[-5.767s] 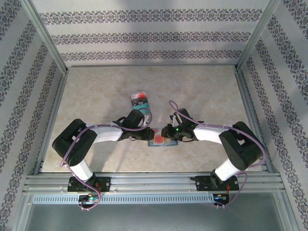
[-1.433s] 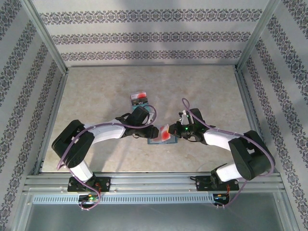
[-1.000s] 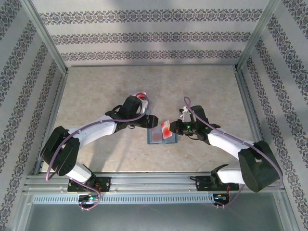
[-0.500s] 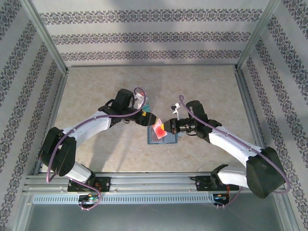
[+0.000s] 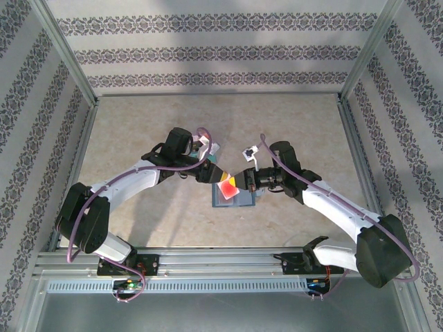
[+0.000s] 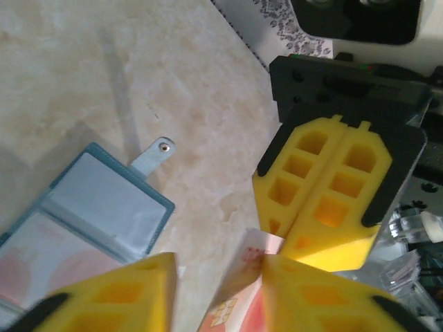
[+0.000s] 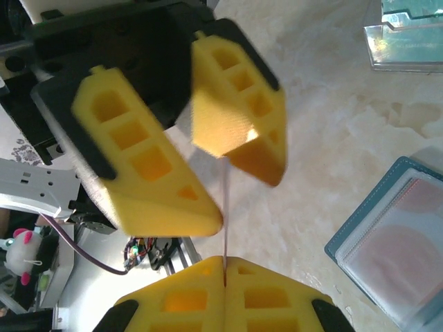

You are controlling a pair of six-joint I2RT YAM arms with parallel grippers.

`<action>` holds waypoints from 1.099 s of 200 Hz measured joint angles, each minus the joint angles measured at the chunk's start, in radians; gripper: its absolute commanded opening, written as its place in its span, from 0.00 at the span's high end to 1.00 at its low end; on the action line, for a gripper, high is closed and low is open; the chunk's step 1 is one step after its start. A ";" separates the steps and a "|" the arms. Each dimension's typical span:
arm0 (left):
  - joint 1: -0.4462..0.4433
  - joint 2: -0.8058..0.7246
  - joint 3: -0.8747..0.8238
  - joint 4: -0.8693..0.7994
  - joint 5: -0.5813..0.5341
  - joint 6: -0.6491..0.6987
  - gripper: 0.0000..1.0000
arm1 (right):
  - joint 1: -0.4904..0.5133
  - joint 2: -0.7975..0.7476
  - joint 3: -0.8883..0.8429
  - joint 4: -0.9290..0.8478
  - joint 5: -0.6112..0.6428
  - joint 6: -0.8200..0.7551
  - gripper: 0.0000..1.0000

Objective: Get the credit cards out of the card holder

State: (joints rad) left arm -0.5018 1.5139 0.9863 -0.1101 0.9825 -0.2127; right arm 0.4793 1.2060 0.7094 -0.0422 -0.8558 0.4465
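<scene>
Credit card, red, pinched in right tool above open card holder; left tool jaws apart, straddling it.

Bright even light; blurred close-up foregrounds

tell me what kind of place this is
Probably a robot test booth: a table framed by metal rails, patterned panels around it, a left arm and right arm bolted at its near edge.
</scene>
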 measured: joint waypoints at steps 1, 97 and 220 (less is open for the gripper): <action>0.000 0.000 -0.001 0.002 0.002 0.000 0.81 | 0.000 0.000 0.000 0.000 0.000 0.000 1.00; 0.029 -0.106 -0.184 0.372 0.002 -0.274 1.00 | -0.058 -0.114 -0.089 0.117 0.035 0.082 0.44; 0.046 -0.130 -0.251 0.790 -0.082 -0.589 1.00 | -0.003 -0.118 -0.217 0.506 0.123 0.289 0.53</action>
State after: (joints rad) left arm -0.4561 1.3838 0.7353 0.6800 0.9005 -0.8013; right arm 0.4759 1.0882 0.4927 0.4641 -0.7326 0.7353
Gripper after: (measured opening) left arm 0.042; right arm 0.530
